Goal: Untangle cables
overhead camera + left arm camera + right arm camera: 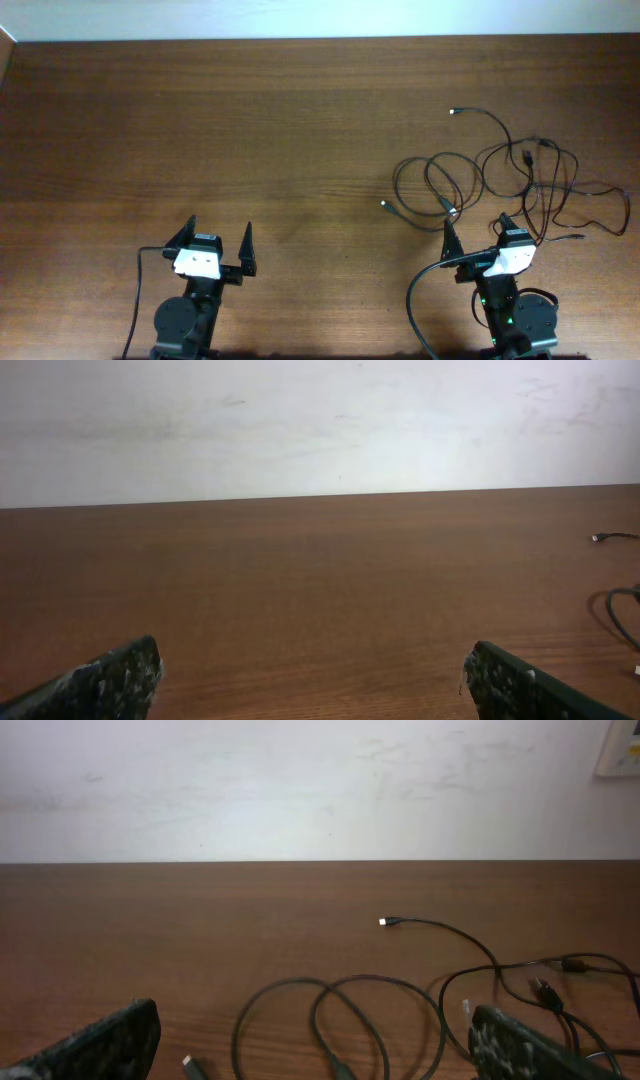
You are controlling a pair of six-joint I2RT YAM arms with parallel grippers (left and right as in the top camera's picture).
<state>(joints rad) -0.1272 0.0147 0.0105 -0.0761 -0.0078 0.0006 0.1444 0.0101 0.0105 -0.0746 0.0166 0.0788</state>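
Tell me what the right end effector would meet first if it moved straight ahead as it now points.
Probably the white wall: the cables' nearest loops lie below the path of the right end effector, though depth is unclear.

We log soft, even light with no hard shadows; a mild pale sheen lies on the table (320,580) ahead of the left gripper (220,228). Wrist views run slightly soft, and the fingertips (120,675) closest to the lens are blurred.
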